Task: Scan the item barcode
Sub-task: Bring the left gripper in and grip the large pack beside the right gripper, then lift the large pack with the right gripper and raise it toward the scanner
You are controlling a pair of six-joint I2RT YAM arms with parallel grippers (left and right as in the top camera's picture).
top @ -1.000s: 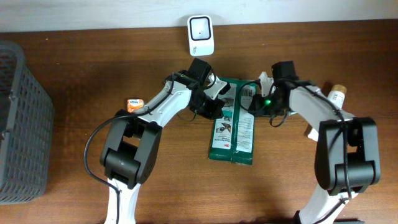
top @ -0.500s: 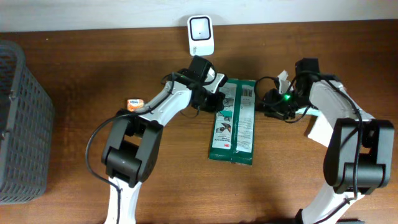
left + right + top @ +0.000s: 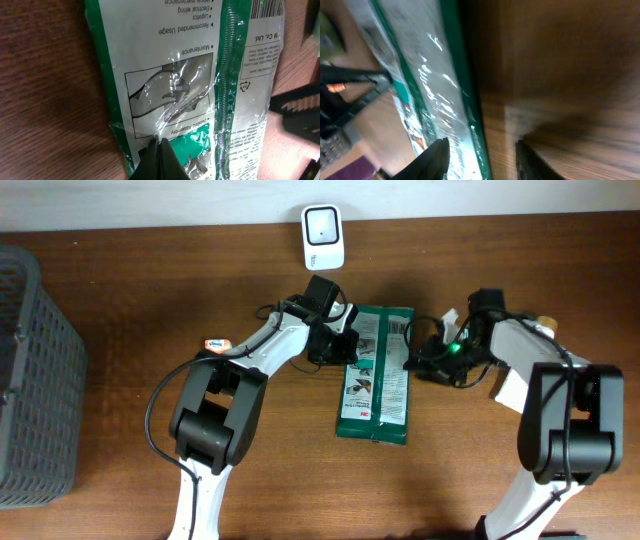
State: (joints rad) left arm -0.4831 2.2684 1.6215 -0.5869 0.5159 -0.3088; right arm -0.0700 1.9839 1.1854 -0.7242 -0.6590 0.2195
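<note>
The green packet (image 3: 378,375) lies flat on the bench (image 3: 130,290), in front of the white scanner (image 3: 323,237). The left tool (image 3: 343,352), closed with nothing in it, sits at the packet's left side. The right tool (image 3: 412,361) stands open, its fingers either side of the packet's right edge.

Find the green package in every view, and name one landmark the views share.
Overhead: the green package lies flat at the centre, between the two arms.
Left wrist: the green package fills the middle and right, from top to bottom.
Right wrist: the green package runs diagonally down the left side, blurred.
Shared landmark: the wooden table beside it.
</note>
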